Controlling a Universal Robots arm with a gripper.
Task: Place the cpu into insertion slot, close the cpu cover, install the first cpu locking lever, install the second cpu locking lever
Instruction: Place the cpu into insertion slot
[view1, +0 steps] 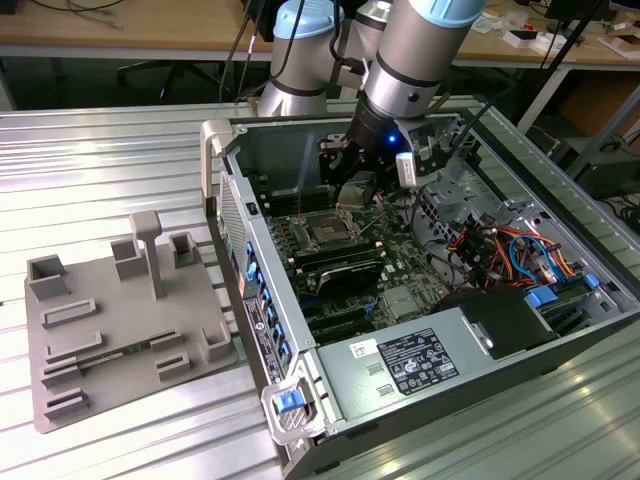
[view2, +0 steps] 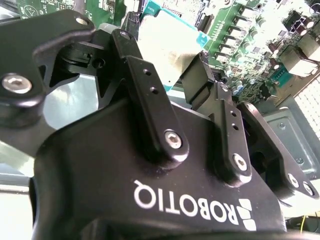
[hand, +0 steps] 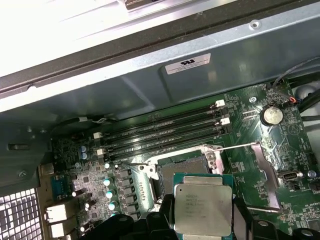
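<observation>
The hand is pinching the cpu: two black fingers press against opposite edges of the chip, with its silvery metal top facing the first wrist view. The cpu is carried flat at the tips of the hand, above the green motherboard, and is not seated. The insertion slot lies just beyond and below the fingertips, and its dark centre is partly covered by the held chip (the far rim and one side of the socket remain visible). The cpu cover stands swung open to one side of the hand, apart from the slot, with a thin wire lever running from it along the far edge of the socket. The long black memory slots lie past the socket, farther from the hand. In the exterior view the arm reaches down into the open computer case, which rests on the slatted metal counter. A grey fixture tray sits on the counter well away from the hand, outside the case.
</observation>
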